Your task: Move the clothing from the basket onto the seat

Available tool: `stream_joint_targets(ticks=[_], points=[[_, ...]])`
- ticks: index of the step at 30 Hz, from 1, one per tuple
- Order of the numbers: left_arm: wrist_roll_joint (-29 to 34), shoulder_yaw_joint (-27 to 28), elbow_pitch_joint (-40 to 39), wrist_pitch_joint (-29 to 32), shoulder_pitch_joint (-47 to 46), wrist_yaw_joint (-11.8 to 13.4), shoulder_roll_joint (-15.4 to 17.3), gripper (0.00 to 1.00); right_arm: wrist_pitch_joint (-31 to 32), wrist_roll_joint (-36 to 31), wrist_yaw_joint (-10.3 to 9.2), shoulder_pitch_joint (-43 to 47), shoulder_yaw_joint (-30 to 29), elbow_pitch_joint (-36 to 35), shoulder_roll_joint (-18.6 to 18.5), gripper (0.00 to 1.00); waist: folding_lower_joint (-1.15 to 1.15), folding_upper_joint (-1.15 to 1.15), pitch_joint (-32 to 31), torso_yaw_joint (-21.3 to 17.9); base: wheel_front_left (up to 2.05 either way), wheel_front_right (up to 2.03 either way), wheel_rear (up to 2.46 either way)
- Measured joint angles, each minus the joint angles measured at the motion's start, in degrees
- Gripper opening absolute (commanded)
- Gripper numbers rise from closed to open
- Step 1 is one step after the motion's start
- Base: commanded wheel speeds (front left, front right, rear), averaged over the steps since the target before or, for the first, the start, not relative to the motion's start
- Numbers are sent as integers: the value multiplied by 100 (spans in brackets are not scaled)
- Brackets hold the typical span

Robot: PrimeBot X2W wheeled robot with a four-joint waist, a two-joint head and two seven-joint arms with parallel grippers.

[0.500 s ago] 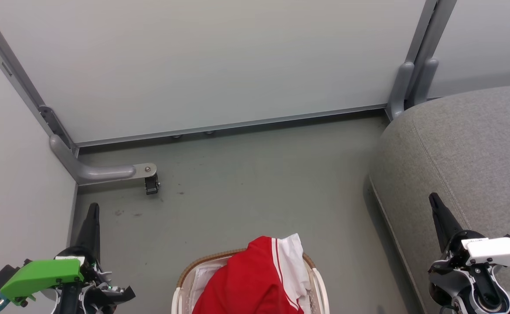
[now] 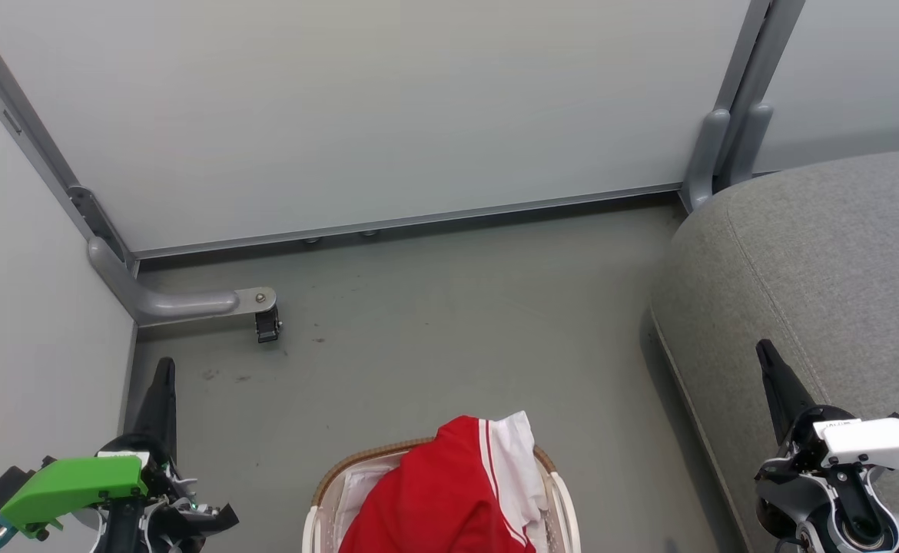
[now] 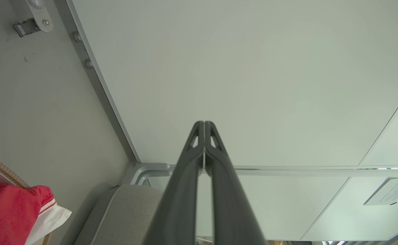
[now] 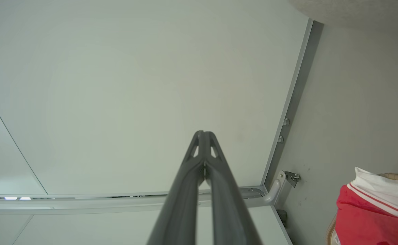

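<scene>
Here, nothing is visibly differing from half a second earlier: in the head view, both arms and every object are sitting exactly where they were. The left gripper [image 2: 163, 367] is hovering at 8 o'clock above the grey floor [image 2: 449, 322], its two dark fingers pressed together and holding nothing. The right gripper [image 2: 766, 352] is hovering at 4 o'clock in front of the seat [image 2: 826, 261], its fingers likewise closed and empty. The clothing [image 2: 430, 499], red with white stripes and a white panel, is lying heaped in the basket [image 2: 336, 470] at 6 o'clock, rising above the braided rim. The seat is occupying the 3 o'clock side, apart from the basket. The left wrist view is adding a paper notice [image 3: 387, 190] on the wall at 4 o'clock, with the clothing at 8 o'clock. The right wrist view is showing the clothing at 4 o'clock, near a caster [image 4: 292, 177] on the floor.
</scene>
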Motion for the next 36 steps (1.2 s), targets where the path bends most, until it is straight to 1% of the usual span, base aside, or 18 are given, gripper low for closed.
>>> stream_joint_targets(ticks=[9,10,16,20,26,36], points=[[0,0,0,0,0,0,0,0,0,0,0,0,0,0,0,0,0,0,0,0,0,0,0],[0,0,0,0,0,0,0,100,0,0,0,0,0,0,0,100,0,0,0,0,0,0,0],[1,-36,297,-13,208,14,-46,100,-4,-4,-2,148,22,261,87,100,0,0,5,0,0,0,0],[104,-96,318,-132,206,14,-43,100,-107,-112,-2,144,97,255,32,100,0,0,13,-1,0,0,0],[710,-148,381,-301,171,14,-25,100,-288,-552,-2,97,259,254,-119,100,0,0,41,-5,0,0,0],[1934,-198,450,-548,37,14,-25,100,-534,-1699,-2,-38,420,220,-286,100,0,0,129,-5,0,0,0]])
